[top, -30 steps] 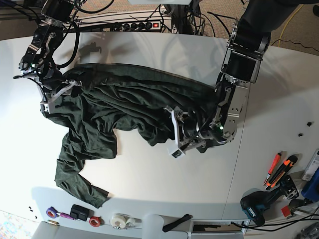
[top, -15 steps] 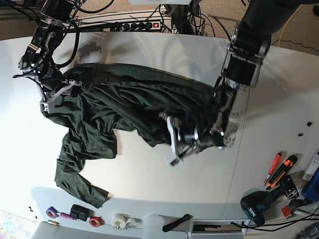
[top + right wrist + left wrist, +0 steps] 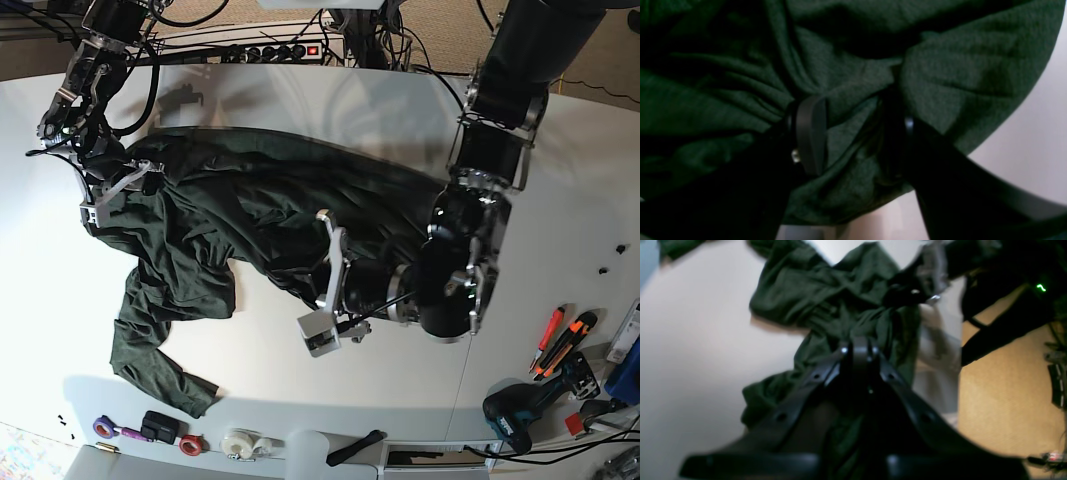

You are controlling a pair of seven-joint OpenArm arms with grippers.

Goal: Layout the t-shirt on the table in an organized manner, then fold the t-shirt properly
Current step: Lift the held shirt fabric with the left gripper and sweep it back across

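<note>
Dark green t-shirt point(image 3: 215, 215) sprawls rumpled across the white bench point(image 3: 300, 350). Left gripper point(image 3: 858, 348), jaws pressed together, is empty, raised above the shirt. Right gripper point(image 3: 853, 133), jaws spread, grips bunched fabric at the shirt's far edge.

No readable text, labels or numbers anywhere.

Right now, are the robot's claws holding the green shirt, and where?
The left gripper is shut but empty, above the t-shirt. The right gripper grips a thick bunch near its edge.
</note>
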